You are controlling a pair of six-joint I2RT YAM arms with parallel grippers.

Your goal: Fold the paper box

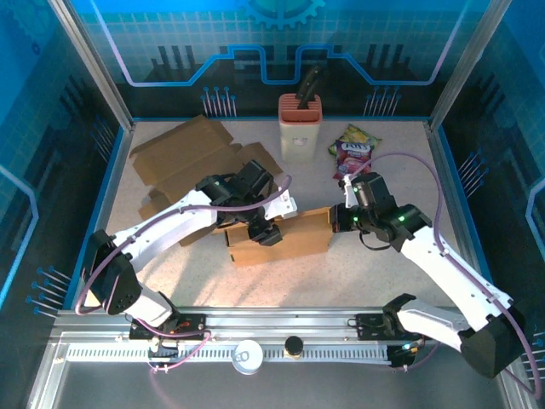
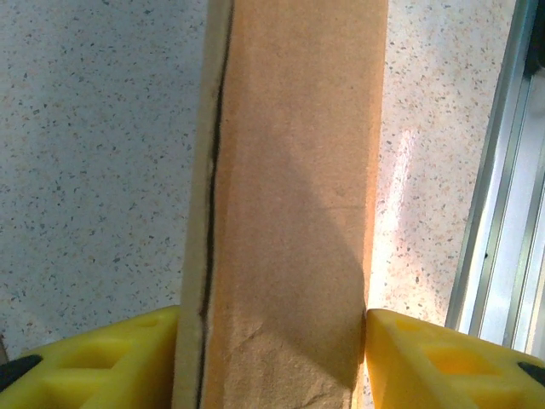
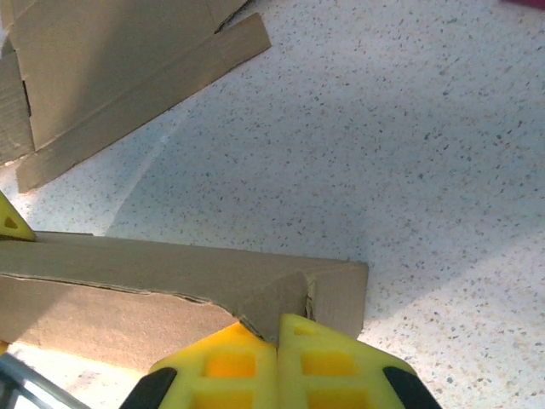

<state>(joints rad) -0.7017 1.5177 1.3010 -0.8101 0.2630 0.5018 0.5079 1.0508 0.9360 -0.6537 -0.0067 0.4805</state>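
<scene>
The brown paper box point(image 1: 285, 235) lies partly folded in the middle of the table. My left gripper point(image 1: 265, 230) reaches down over its left part. In the left wrist view the yellow fingers point(image 2: 426, 358) are on both sides of a thick cardboard wall point(image 2: 289, 213), so the left gripper point(image 2: 272, 345) is part open around the box. My right gripper point(image 1: 341, 218) is at the box's right end. In the right wrist view the right gripper point(image 3: 278, 334) pinches a thin corner flap of the box point(image 3: 170, 281), jaws closed tight on it.
A second flat cardboard sheet point(image 1: 183, 158) lies at the back left, and the right wrist view catches its edge point(image 3: 111, 68). A beige holder point(image 1: 301, 128) with a black handle stands at the back centre. A snack packet point(image 1: 353, 152) lies beside it.
</scene>
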